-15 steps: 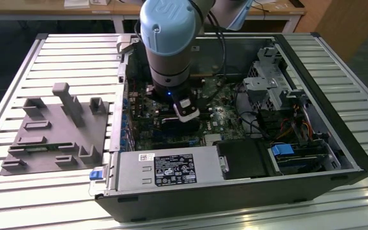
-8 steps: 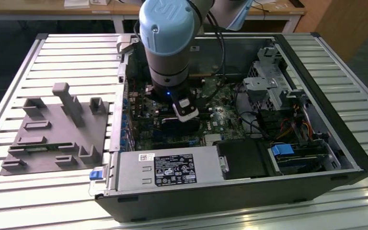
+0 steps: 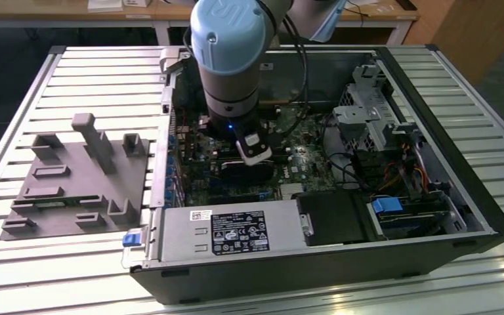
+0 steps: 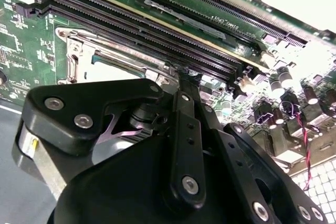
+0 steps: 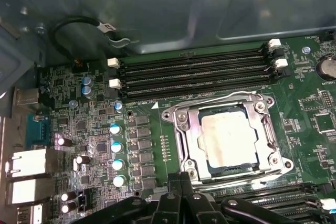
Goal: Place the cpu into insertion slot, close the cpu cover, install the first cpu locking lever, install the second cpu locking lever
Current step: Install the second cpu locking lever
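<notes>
My cpu sits seated in the insertion slot beside the memory slots, the cpu cover appears closed over it, lever locking unconfirmed; my end effector hovers at the socket edge, its fingers drawn together, gripping nothing

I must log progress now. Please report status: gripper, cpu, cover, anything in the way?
Gripper low over the board beside the insertion slot. Cpu seated in slot, cpu cover down around it. Nothing lying on the cover.
</notes>
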`<state>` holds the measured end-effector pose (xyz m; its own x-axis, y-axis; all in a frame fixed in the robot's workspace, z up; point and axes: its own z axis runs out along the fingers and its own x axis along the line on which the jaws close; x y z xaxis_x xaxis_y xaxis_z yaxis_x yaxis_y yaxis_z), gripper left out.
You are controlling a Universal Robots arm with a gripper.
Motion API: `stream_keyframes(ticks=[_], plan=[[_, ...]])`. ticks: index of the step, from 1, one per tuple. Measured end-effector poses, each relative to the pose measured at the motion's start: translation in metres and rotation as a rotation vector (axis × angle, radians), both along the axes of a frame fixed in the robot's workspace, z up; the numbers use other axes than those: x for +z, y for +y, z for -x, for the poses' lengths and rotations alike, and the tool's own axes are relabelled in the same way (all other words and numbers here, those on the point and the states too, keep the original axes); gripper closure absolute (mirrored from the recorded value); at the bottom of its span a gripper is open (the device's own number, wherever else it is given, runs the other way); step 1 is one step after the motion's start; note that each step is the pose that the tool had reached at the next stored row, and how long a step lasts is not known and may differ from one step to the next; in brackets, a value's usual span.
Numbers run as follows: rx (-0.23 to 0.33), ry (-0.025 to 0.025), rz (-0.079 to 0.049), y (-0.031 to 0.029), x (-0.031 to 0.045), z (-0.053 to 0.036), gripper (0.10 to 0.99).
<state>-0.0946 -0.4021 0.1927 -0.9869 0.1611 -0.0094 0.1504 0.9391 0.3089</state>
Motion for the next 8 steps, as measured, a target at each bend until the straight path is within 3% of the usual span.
stream_keyframes(ticks=[8], plan=[[0.000, 0.0001, 0.002, 0.0020, 0.0011, 0.0001, 0.980]])
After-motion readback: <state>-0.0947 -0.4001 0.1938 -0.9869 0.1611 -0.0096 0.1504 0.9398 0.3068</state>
